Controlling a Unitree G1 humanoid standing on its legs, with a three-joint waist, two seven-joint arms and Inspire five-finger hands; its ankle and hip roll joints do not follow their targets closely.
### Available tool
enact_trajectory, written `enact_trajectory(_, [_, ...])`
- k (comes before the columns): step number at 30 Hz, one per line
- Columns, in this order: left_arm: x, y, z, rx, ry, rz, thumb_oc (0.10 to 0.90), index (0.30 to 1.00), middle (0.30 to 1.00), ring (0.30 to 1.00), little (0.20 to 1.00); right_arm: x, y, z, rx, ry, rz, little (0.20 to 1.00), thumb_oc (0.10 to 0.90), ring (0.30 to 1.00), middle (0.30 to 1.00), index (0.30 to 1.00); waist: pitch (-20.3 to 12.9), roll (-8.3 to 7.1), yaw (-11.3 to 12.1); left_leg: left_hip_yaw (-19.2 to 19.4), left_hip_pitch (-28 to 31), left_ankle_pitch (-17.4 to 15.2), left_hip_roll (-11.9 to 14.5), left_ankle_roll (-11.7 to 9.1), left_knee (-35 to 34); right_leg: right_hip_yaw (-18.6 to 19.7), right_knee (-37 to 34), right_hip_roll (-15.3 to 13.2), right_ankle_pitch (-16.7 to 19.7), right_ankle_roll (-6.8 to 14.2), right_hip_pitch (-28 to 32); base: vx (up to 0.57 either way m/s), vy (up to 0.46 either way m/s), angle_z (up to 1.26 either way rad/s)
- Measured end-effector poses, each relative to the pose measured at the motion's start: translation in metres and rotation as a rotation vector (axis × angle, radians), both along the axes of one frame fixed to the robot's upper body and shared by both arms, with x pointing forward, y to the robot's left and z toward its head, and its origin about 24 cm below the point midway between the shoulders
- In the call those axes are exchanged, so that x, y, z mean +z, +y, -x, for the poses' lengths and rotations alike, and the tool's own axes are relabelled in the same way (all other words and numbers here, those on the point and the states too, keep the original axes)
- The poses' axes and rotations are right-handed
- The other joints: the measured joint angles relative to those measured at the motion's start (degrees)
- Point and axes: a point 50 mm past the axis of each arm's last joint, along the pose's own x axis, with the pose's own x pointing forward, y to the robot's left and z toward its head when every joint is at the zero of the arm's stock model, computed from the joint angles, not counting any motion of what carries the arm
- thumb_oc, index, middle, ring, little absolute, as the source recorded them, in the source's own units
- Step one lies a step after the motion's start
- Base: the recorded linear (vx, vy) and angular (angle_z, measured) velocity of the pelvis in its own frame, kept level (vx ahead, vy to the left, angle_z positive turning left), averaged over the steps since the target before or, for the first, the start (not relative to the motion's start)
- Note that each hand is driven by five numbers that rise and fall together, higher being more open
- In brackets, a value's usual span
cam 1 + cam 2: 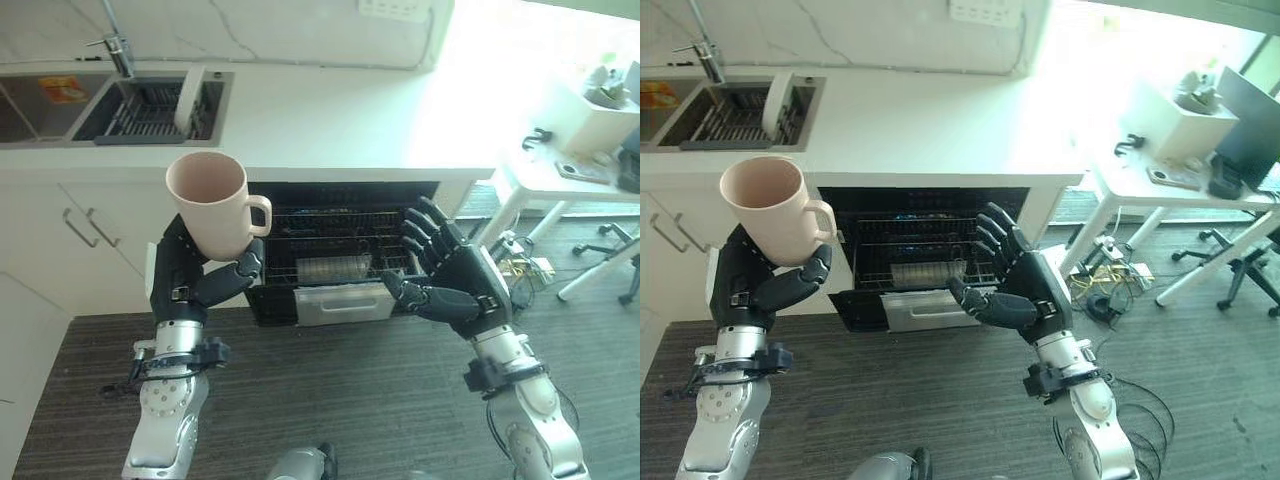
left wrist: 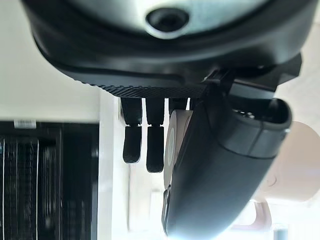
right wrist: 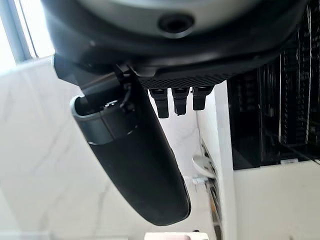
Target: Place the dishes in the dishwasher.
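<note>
Faucet (image 1: pixel 118 48) over sink (image 1: pixel 45 105); white desk (image 1: pixel 560 175) right.

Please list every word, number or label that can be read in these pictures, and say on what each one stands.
No text can be read.
Orange sticker in the sink: print too blurred.
White label beside the dishwasher opening: too small.
Mug in the left hand: no print on the visible side.

The sink (image 1: pixel 140 110) sits in the counter's (image 1: pixel 330 120) left end; the open dishwasher (image 1: pixel 340 260) lies under its front edge.
</note>
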Motion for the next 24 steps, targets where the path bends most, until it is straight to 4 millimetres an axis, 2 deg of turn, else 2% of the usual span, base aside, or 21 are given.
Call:
enact_trajectory(1, [0.0,0.0,0.0,-0.001,0.003,-0.001,0.4,0.3,0.3,0.3,0.3,-0.001,-0.001,0.001,0.0,0.005,0.003,0.9,0.8,0.9,0.9,0.9,0.0,0.35,-0.2,-0.1,0.3,0.5,0.0,-0.4,-0.7,-0.6,-1.1,0.4,-0.9,-0.5,-1.4,0.2,-0.113,0.52])
enact_trajectory(2, [-0.002,-0.001,-0.001,-0.007,0.012,0.003,0.4,0.3,0.3,0.3,0.3,-0.009,-0.005,0.005,-0.005,0.043,0.03,0.9,0.8,0.9,0.9,0.9,0.2,1.59,-2.0,-2.5,2.3,1.9,-0.5,-4.5,-4.7,-3.4,-14.6,2.5,-2.0,-2.5,-4.2,0.23,-0.186,0.61])
enact_trajectory(3, [-0.005,-0.001,-0.001,-0.006,0.026,0.007,0.4,0.3,0.3,0.3,0.3,-0.016,-0.01,0.008,-0.007,0.077,0.053,0.9,0.8,0.9,0.9,0.9,0.3,1.54,-1.6,-2.6,4.1,1.9,-0.5,-15.2,-6.2,-4.6,-28.5,4.5,0.4,-5.3,-4.1,0.29,-0.32,0.83])
enact_trajectory(4, [-0.004,0.002,-0.001,-0.009,0.031,-0.017,0.4,0.3,0.3,0.3,0.3,-0.019,-0.011,0.01,-0.019,0.089,0.041,0.9,0.8,0.9,0.9,0.9,1.1,-2.01,-1.6,-4.4,1.2,2.7,-2.8,-15.1,1.0,-3.7,-35.5,2.3,4.7,-6.0,-3.7,0.33,-0.399,0.87])
enact_trajectory(5, [0.006,0.003,-0.006,-0.044,0.003,-0.081,0.4,0.3,0.3,0.3,0.3,-0.022,-0.015,0.01,-0.043,0.085,0.028,0.9,0.8,0.9,0.9,0.9,0.7,-3.58,-3.0,-6.5,-3.4,-1.7,-0.3,-6.1,12.2,-0.7,-39.0,-1.6,8.3,-4.1,-4.7,0.32,-0.388,0.93])
enact_trajectory(6, [0.013,0.005,-0.006,-0.04,-0.03,-0.105,0.4,0.3,0.3,0.3,0.3,-0.02,-0.02,0.003,-0.043,0.064,0.054,0.9,0.8,0.9,0.9,0.9,0.7,-4.18,-2.5,-8.8,-4.0,-9.6,1.9,-6.1,14.3,4.0,-38.4,-5.0,7.2,0.5,-7.7,0.26,-0.278,0.51])
enact_trajectory(7, [0.006,0.01,-0.006,0.018,-0.007,-0.061,0.4,0.3,0.3,0.3,0.3,-0.024,-0.019,-0.003,-0.042,0.084,0.048,0.9,0.8,0.9,0.9,0.9,1.7,-4.84,-1.4,-8.6,-3.2,-11.3,1.2,-6.5,16.0,10.2,-38.4,-6.1,7.2,0.0,-10.0,0.31,-0.33,0.43])
enact_trajectory(8, [-0.005,0.009,-0.007,0.046,0.029,-0.009,0.4,0.3,0.3,0.3,0.3,-0.029,-0.021,0.001,-0.061,0.118,0.046,0.9,0.8,0.9,0.9,0.9,2.3,-3.17,-2.9,-11.5,-2.4,-11.2,1.8,-6.8,15.1,14.1,-38.3,-4.6,7.3,0.2,-9.9,0.31,-0.38,0.67])
enact_trajectory(9, [-0.012,0.005,-0.006,0.03,0.065,-0.005,0.4,0.3,0.3,0.3,0.3,-0.032,-0.021,0.003,-0.064,0.132,0.045,0.9,0.8,0.9,0.9,0.9,3.0,-2.03,-3.4,-14.4,-0.5,-10.1,2.0,-7.7,11.9,15.9,-38.1,-2.5,7.4,0.7,-9.6,0.32,-0.434,1.25])
enact_trajectory(10, [-0.021,0.0,-0.006,0.009,0.115,-0.004,0.4,0.3,0.3,0.3,0.3,-0.034,-0.017,0.004,-0.055,0.149,0.046,0.9,0.8,0.9,0.9,0.9,3.1,-1.92,-4.1,-16.4,3.5,-7.8,3.5,-9.1,6.2,16.4,-38.1,1.0,7.5,0.6,-7.8,0.31,-0.522,1.11])
enact_trajectory(11, [-0.022,-0.003,-0.006,-0.008,0.12,-0.01,0.4,0.3,0.3,0.3,0.3,-0.031,-0.014,0.004,-0.041,0.138,0.048,0.9,0.8,0.9,0.9,0.9,3.1,-1.78,-4.5,-17.4,6.1,-6.7,4.3,-10.1,2.6,15.9,-38.6,3.0,7.6,0.5,-6.1,0.28,-0.496,0.95])
enact_trajectory(12, [-0.018,-0.005,-0.004,-0.019,0.106,-0.017,0.4,0.3,0.3,0.3,0.3,-0.024,-0.011,0.004,-0.024,0.107,0.051,0.9,0.8,0.9,0.9,0.9,2.8,-2.43,-4.3,-17.6,8.9,-6.0,4.9,-11.2,-1.3,11.0,-38.1,4.1,7.8,-0.2,-4.4,0.29,-0.512,0.63])
enact_trajectory(13, [-0.013,-0.005,-0.002,-0.02,0.088,-0.021,0.4,0.3,0.3,0.3,0.3,-0.015,-0.009,-0.001,-0.005,0.073,0.067,0.9,0.8,0.9,0.9,0.9,2.1,-3.58,-3.9,-17.2,11.8,-5.9,4.8,-11.7,-3.7,6.8,-37.5,5.1,8.3,-2.8,-2.6,0.23,-0.421,0.16])
enact_trajectory(14, [-0.011,-0.01,0.0,-0.028,0.073,-0.002,0.4,0.3,0.3,0.3,0.3,-0.005,-0.011,-0.009,-0.004,0.037,0.09,0.9,0.8,0.9,0.9,0.9,2.1,-1.15,-3.3,-15.1,12.7,-5.8,7.7,-13.0,-3.3,4.9,-35.4,7.1,8.1,-3.8,-2.5,0.2,-0.37,-0.18])
enact_trajectory(15, [-0.004,-0.012,0.0,-0.042,0.045,-0.009,0.4,0.3,0.3,0.3,0.3,0.003,-0.011,-0.015,-0.003,0.011,0.085,0.9,0.8,0.9,0.9,0.9,2.0,-1.04,-3.1,-13.4,13.5,-4.7,9.1,-14.5,-3.4,4.4,-34.2,8.3,6.3,-5.7,-2.3,0.2,-0.397,-0.35])
enact_trajectory(17, [0.008,-0.018,-0.001,-0.071,-0.007,-0.014,0.4,0.3,0.3,0.3,0.3,0.013,-0.015,-0.019,-0.022,-0.021,0.069,0.9,0.8,0.9,0.9,0.9,1.9,-0.99,-3.1,-11.4,12.3,-3.2,11.1,-14.8,0.1,3.9,-34.2,10.5,4.8,-7.5,-1.7,0.18,-0.436,-0.27])
enact_trajectory(18, [0.01,-0.02,-0.001,-0.082,-0.016,-0.016,0.4,0.3,0.3,0.3,0.3,0.013,-0.018,-0.019,-0.03,-0.019,0.076,0.9,0.8,0.9,0.9,0.9,1.8,-1.01,-3.2,-11.4,12.7,-2.1,12.1,-16.2,0.7,3.1,-33.9,11.2,3.9,-8.7,-1.2,0.12,-0.367,-0.2])
enact_trajectory(19, [0.012,-0.022,0.0,-0.092,-0.025,-0.019,0.4,0.3,0.3,0.3,0.3,0.011,-0.022,-0.015,-0.042,-0.01,0.082,0.9,0.8,0.9,0.9,0.9,1.5,-0.71,-3.4,-11.1,12.6,-1.5,12.9,-16.4,2.1,2.6,-34.2,12.3,2.7,-9.8,-0.6,0.09,-0.298,-0.12])
enact_trajectory(21, [0.015,-0.023,0.001,-0.095,-0.036,-0.02,0.4,0.3,0.3,0.3,0.3,0.0,-0.027,-0.006,-0.064,0.043,0.074,0.9,0.8,0.9,0.9,0.9,1.4,-1.15,-4.1,-10.8,10.3,-0.2,14.4,-16.0,4.5,2.7,-34.2,13.2,2.0,-11.4,0.2,0.08,-0.265,0.04])
enact_trajectory(23, [0.014,-0.023,0.002,-0.099,-0.031,-0.02,0.4,0.3,0.3,0.3,0.3,-0.006,-0.029,-0.002,-0.068,0.079,0.078,0.9,0.8,0.9,0.9,0.9,1.4,-1.1,-4.8,-8.9,9.0,0.7,14.4,-16.3,0.1,2.5,-34.7,13.5,1.6,-12.4,0.2,0.06,-0.234,0.02])
enact_trajectory(24, [0.013,-0.024,0.002,-0.1,-0.029,-0.02,0.4,0.3,0.3,0.3,0.3,-0.009,-0.029,0.0,-0.07,0.091,0.08,0.9,0.8,0.9,0.9,0.9,1.4,-1.02,-4.8,-7.8,8.2,3.2,14.2,-16.0,-0.9,2.1,-34.7,13.8,0.7,-12.6,0.4,0.03,-0.132,0.02])
